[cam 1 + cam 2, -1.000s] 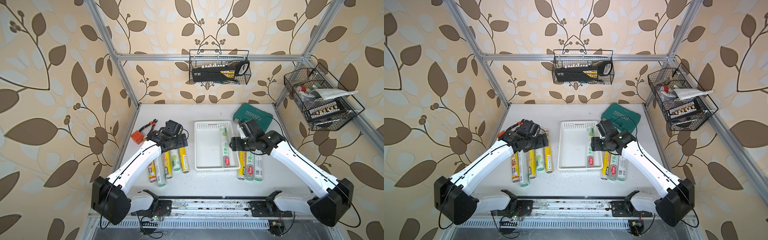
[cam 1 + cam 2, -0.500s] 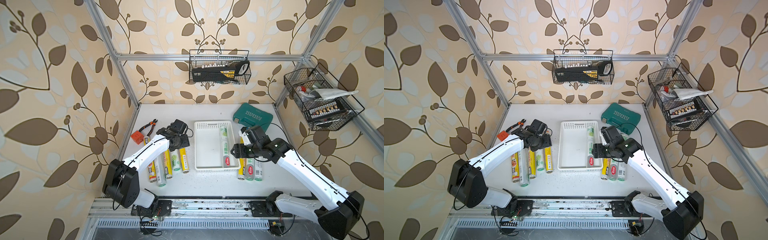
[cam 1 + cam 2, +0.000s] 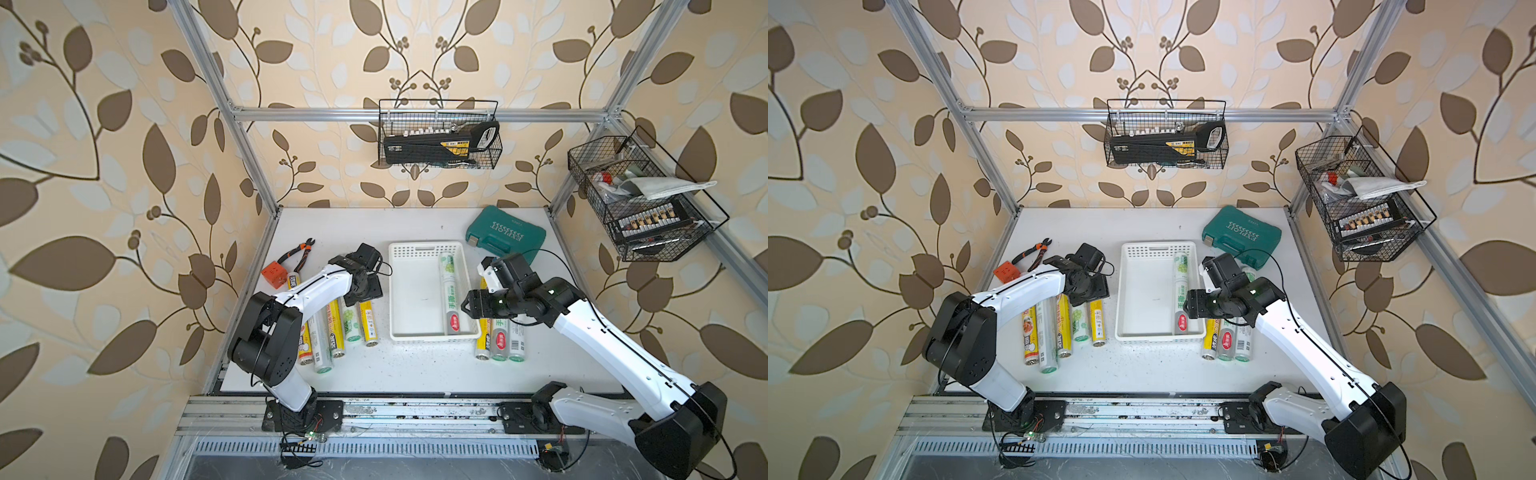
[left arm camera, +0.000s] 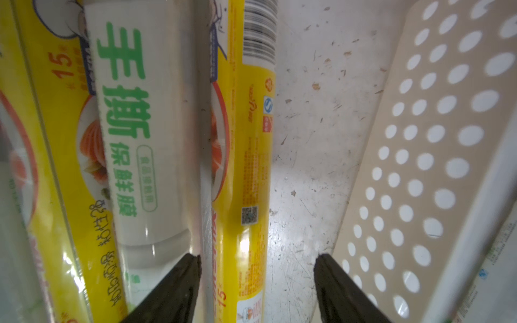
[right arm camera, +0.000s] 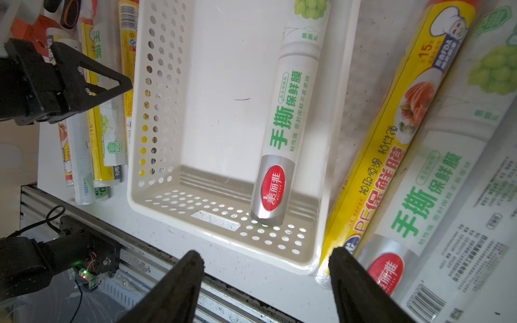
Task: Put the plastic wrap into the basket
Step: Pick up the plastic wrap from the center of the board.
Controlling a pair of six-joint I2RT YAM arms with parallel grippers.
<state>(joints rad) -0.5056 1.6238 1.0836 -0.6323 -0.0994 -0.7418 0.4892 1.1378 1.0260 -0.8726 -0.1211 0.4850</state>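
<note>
White basket (image 3: 424,248): one plastic wrap roll (image 3: 450,299) inside by its right wall, five rolls (image 3: 323,349) left of it, three rolls (image 3: 500,340) right. Left gripper (image 4: 257,257): fingers apart astride the yellow roll (image 4: 243,167) nearest the basket. Right gripper (image 5: 265,254): spread, empty, over the basket's near-right corner.

The basket (image 3: 1158,249) sat mid-table (image 3: 1142,365) with one plastic wrap roll (image 3: 1180,291) inside, lying along its right wall. Left of the basket, five rolls (image 3: 1064,328) lay side by side, parallel to it. Right of it, three rolls (image 3: 1226,343) lay just beside its near right corner. The left hand (image 3: 1090,291) was low over the far ends of the five rolls, close to the basket's left wall. The right hand (image 3: 1192,305) hovered at the basket's right rim. Both hands' jaws were open. A teal case (image 3: 1241,235) lay past the basket's far right corner. Pliers (image 3: 1034,252) and an orange block (image 3: 1007,272) lay well left of it.
</note>
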